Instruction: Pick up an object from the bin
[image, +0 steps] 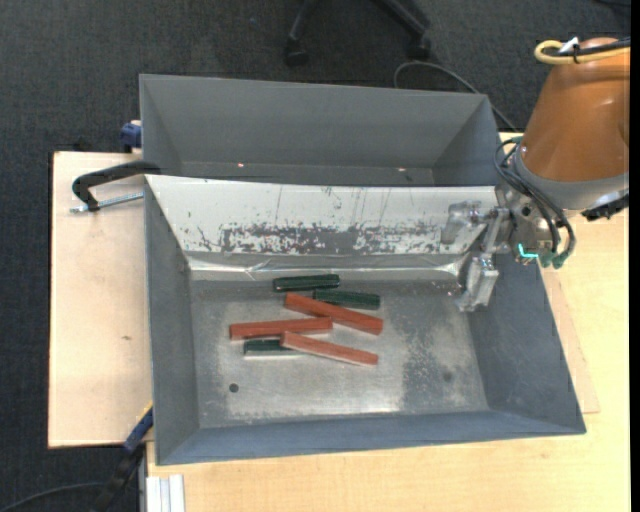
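My gripper (477, 288) hangs at the right side of the bin, near the back right corner and above the floor, with nothing seen in it. To its left, mid-floor, lies a small cluster of flat bars. The closest is a long red-brown bar (333, 312), tilted down to the right. Just behind it rests a dark green bar (347, 297). Another red-brown bar (331, 349) lies in front of them, also slanting. The gripper is well apart from all of these.
Further left in the cluster are a third red-brown bar (279, 328), a dark green bar (306, 284) at the back and a short dark green bar (262, 346). A small dark spot (233, 388) marks the front left floor.
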